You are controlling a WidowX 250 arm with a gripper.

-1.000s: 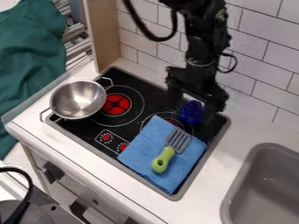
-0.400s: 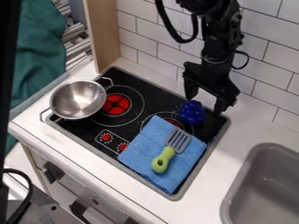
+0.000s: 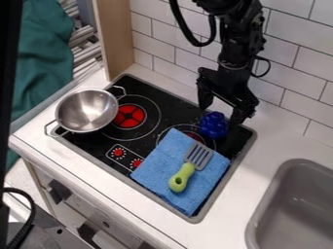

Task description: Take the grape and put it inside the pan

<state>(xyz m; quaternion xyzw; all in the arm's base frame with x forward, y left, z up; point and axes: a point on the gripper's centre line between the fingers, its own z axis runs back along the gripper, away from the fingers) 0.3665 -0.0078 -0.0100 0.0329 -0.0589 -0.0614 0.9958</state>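
grapes (image 3: 213, 125), a dark blue bunch, are what you are after, and they lie loose at the right rear of the cooktop (image 3: 94, 142). working from the left, you have the silver two-handled pan (image 3: 87, 111) upright at the cooktop's left end, partly beside the red burner (image 3: 130, 115), its bowl facing up to receive them. next comes the folded blue towel (image 3: 155, 164), with the green-handled spatula (image 3: 181, 178) lying on it; the grapes sit just beyond its upper edge. your gripper (image 3: 223, 108) hangs above and behind the bunch, fingers spread apart with nothing clamped between them. farther right is the grey sink (image 3: 259, 214).

what has just changed is the arm: it swung right, then came back a little left, while grapes, pan, towel and spatula all kept their places. that small correction brings the spread fingers into better line with the bunch, so you look to be at the final alignment before the grasp. judge the depth carefully, as you cannot tell from here whether the fingertips are level with the fruit; closing too far back could push it onto the towel.
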